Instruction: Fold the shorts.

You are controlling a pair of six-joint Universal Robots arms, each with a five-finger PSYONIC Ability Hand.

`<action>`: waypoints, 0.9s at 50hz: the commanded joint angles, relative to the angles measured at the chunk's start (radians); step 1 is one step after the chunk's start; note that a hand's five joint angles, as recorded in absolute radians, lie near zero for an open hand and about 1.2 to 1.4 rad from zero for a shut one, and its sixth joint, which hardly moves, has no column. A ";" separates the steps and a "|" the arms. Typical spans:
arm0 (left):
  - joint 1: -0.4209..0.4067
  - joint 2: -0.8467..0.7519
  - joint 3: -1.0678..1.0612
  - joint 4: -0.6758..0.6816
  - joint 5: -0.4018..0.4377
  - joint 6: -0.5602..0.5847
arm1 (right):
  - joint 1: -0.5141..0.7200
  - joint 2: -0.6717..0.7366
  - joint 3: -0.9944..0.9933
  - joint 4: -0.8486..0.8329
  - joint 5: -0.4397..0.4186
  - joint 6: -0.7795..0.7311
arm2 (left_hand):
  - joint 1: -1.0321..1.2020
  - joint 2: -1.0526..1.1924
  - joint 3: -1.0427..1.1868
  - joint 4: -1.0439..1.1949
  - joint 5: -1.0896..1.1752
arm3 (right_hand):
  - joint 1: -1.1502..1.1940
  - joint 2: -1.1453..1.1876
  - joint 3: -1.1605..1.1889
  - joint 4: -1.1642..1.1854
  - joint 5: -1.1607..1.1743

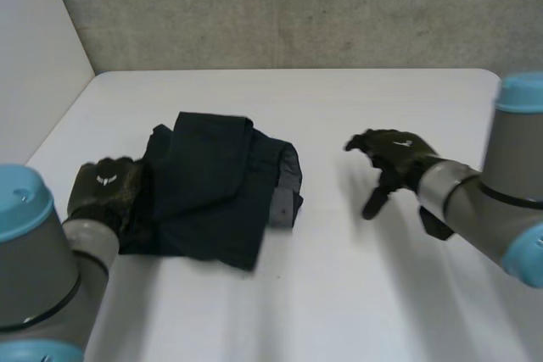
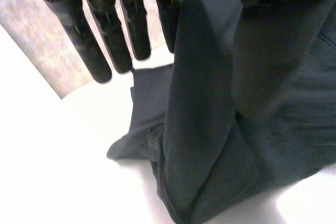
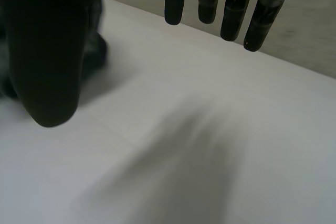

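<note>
1. Left of the table's [image 1: 382, 294] middle: the dark shorts [image 1: 212, 184], bunched in a loose, part-made fold, layers askew, with one thick ridge running away from the robot.
2. At the bundle's left edge: the left hand [image 1: 106, 188], fingers [image 2: 105, 45] straight and slightly spread, stretched out above the cloth and gripping nothing (thumb side close against a raised fold, no pinch visible).
3. Well apart to the right, over bare table: the right hand [image 1: 394, 158], fingers [image 3: 231, 14] loosely extended, thumb apart from them, empty.
4. Judging the step in hand to be squaring up this fold before making another: flatten first, fold second. Press the ridge down with flat fingers, sweep outward from the middle, and line up the cloth edge to edge.
5. Bring the right hand across to pin the near right edge while smoothing with the left, or risk dragging the whole bundle along the smooth table.
6. Take any new hold at a corner and through all layers, not the top one alone, to avoid peeling the fold open.
7. Count: one pair of shorts, one table, two hands, both empty.
</note>
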 commanded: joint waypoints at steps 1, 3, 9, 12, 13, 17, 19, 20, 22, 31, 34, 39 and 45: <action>0.000 0.155 -0.058 -0.027 0.019 -0.001 | 0.107 0.106 -0.287 0.152 0.004 0.102 | -0.143 -0.165 -0.176 -0.169 -0.168 | -0.032 -0.047 -0.041 -0.062 -0.070; 0.006 0.207 -0.050 -0.023 0.021 -0.001 | 0.116 0.128 -0.356 0.179 0.005 0.147 | -0.149 -0.171 -0.182 -0.175 -0.174 | -0.032 -0.047 -0.041 -0.062 -0.070; 0.013 0.287 0.042 -0.019 0.048 -0.001 | 0.135 0.207 -0.539 0.236 0.040 0.300 | -0.143 -0.165 -0.176 -0.169 -0.168 | -0.032 -0.047 -0.041 -0.062 -0.070; 0.005 0.272 0.094 -0.029 0.074 -0.002 | 0.168 0.250 -0.588 0.233 0.074 0.310 | -0.134 -0.156 -0.167 -0.161 -0.160 | -0.032 -0.047 -0.041 -0.062 -0.070; 0.000 0.259 0.103 -0.029 0.079 -0.003 | 0.176 0.263 -0.597 0.233 0.083 0.310 | -0.134 -0.156 -0.167 -0.161 -0.159 | -0.032 -0.047 -0.041 -0.062 -0.070; -0.049 0.138 0.177 -0.027 0.091 -0.006 | 0.204 0.336 -0.659 0.235 0.117 0.311 | -0.131 -0.153 -0.165 -0.158 -0.157 | -0.032 -0.047 -0.041 -0.062 -0.070; -0.078 0.076 0.221 -0.024 0.088 -0.006 | 0.219 0.385 -0.700 0.238 0.114 0.322 | -0.134 -0.156 -0.167 -0.161 -0.159 | -0.032 -0.047 -0.041 -0.062 -0.070; -0.108 0.008 0.273 -0.027 0.087 -0.004 | 0.225 0.401 -0.714 0.236 0.114 0.323 | -0.143 -0.165 -0.176 -0.169 -0.168 | -0.032 -0.047 -0.041 -0.062 -0.070; -0.136 -0.063 0.330 -0.029 0.085 -0.003 | 0.236 0.425 -0.741 0.235 0.114 0.331 | -0.146 -0.168 -0.179 -0.172 -0.171 | -0.032 -0.047 -0.041 -0.062 -0.070; -0.181 -0.418 0.689 -0.148 0.082 0.108 | 0.253 0.559 -0.843 0.228 0.122 0.365 | -0.137 -0.159 -0.170 -0.164 -0.162 | -0.013 -0.028 -0.022 -0.043 -0.051; -0.173 -0.523 0.804 -0.225 0.077 0.155 | 0.256 0.585 -0.857 0.227 0.120 0.366 | -0.099 -0.121 -0.132 -0.126 -0.124 | 0.133 0.118 0.124 0.103 0.095; -0.161 -0.598 0.901 -0.306 0.031 0.171 | 0.258 0.606 -0.873 0.204 0.117 0.363 | 0.302 0.280 0.269 0.276 0.277 | 1.186 1.171 1.177 1.156 1.148; -0.139 -0.571 0.939 -0.313 0.013 0.180 | 0.255 0.542 -0.889 0.130 0.097 0.337 | 0.840 0.818 0.807 0.814 0.815 | 1.190 1.175 1.181 1.160 1.152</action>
